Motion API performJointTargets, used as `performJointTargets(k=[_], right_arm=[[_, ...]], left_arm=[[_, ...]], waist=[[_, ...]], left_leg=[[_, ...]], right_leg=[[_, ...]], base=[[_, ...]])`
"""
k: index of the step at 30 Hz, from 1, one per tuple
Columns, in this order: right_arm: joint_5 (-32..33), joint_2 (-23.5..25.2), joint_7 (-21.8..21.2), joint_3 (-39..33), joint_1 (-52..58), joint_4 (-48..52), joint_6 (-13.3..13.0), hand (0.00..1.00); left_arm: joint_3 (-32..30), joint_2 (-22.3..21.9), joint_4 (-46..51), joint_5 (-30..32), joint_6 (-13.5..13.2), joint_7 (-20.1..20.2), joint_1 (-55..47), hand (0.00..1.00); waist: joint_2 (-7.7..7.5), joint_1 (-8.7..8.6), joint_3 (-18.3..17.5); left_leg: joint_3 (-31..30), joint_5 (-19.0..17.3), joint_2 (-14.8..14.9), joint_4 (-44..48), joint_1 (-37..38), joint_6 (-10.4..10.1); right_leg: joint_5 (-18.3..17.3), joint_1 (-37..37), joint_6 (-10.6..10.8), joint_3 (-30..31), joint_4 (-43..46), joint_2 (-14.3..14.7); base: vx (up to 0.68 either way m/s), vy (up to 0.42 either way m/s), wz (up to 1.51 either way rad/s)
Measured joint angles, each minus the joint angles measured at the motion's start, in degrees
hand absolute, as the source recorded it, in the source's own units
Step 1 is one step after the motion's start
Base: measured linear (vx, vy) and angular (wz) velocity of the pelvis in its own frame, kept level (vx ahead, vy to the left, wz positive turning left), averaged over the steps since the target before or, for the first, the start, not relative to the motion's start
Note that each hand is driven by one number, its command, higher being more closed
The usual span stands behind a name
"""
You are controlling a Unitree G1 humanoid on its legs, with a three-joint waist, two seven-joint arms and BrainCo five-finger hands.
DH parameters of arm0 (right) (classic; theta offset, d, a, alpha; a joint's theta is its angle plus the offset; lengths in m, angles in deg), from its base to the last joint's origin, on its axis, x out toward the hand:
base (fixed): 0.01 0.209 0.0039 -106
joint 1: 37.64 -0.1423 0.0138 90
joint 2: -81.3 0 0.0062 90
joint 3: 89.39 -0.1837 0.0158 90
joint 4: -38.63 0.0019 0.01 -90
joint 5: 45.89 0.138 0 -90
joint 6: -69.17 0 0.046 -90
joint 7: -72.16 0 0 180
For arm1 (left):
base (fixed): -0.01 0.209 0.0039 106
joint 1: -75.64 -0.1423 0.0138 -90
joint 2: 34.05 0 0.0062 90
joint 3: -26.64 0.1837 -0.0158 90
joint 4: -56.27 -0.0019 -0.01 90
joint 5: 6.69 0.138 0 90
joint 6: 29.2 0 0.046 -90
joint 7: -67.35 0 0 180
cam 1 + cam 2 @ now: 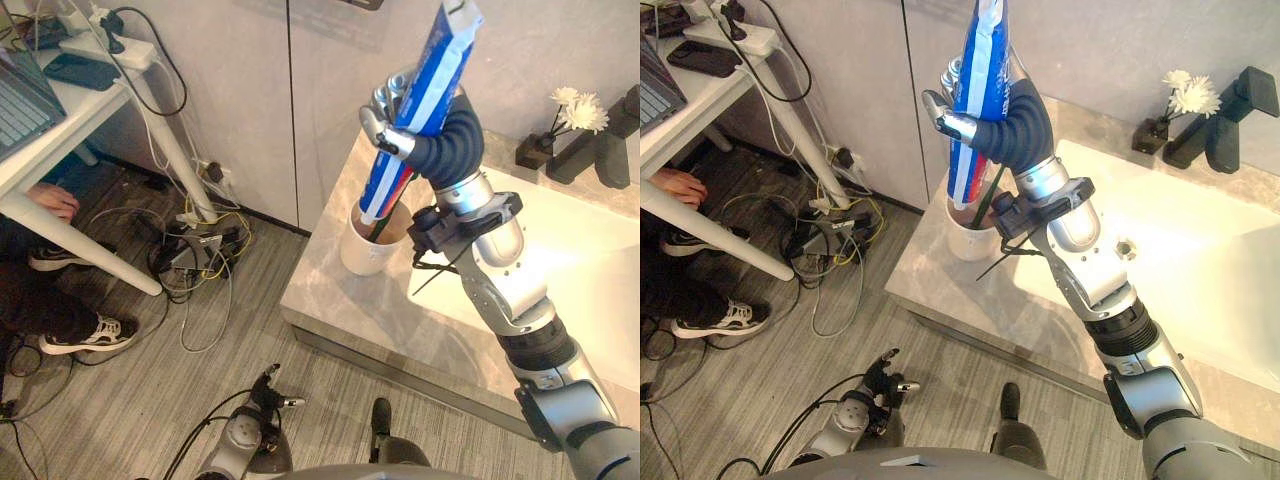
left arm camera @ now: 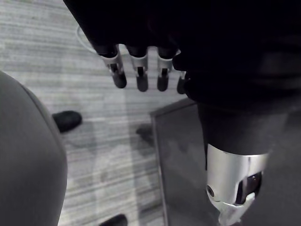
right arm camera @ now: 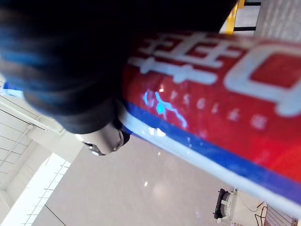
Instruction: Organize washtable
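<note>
My right hand (image 1: pixel 392 128) is shut on a blue, white and red toothpaste tube (image 1: pixel 425 95), held nearly upright with its lower end at the mouth of a white cup (image 1: pixel 368 248). The cup stands on the stone washtable (image 1: pixel 335 290) near its left end, and a dark stick stands inside it. The same tube (image 3: pixel 221 99) runs close across the right wrist view. My left hand (image 1: pixel 268 392) hangs low over the floor with relaxed fingers (image 2: pixel 140 75), holding nothing.
A white sink basin (image 1: pixel 590 270) lies right of the cup. At the back stand a small vase of white flowers (image 1: pixel 560 125) and a dark tap (image 1: pixel 605 150). On the left are a white desk (image 1: pixel 70 120), a cable tangle (image 1: pixel 195 250) and a seated person's shoes (image 1: pixel 85 335).
</note>
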Motion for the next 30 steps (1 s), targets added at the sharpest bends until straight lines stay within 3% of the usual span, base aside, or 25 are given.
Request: performJointTargets(k=[30], right_arm=[[0.0, -0.1, -1.1, -2.7, 2.6, -1.5, 0.1, 1.00]], left_arm=[[-2.1, 0.1, 0.1, 0.0, 0.1, 0.0, 0.1, 0.00]], waist=[[-1.14, -0.24, 0.6]], left_leg=[[0.2, 0.0, 0.0, -0.1, -0.6, 0.0]], right_leg=[[0.0, -0.8, 0.0, 0.2, 0.0, 0.0]], base=[[0.00, 0.000, 0.00]])
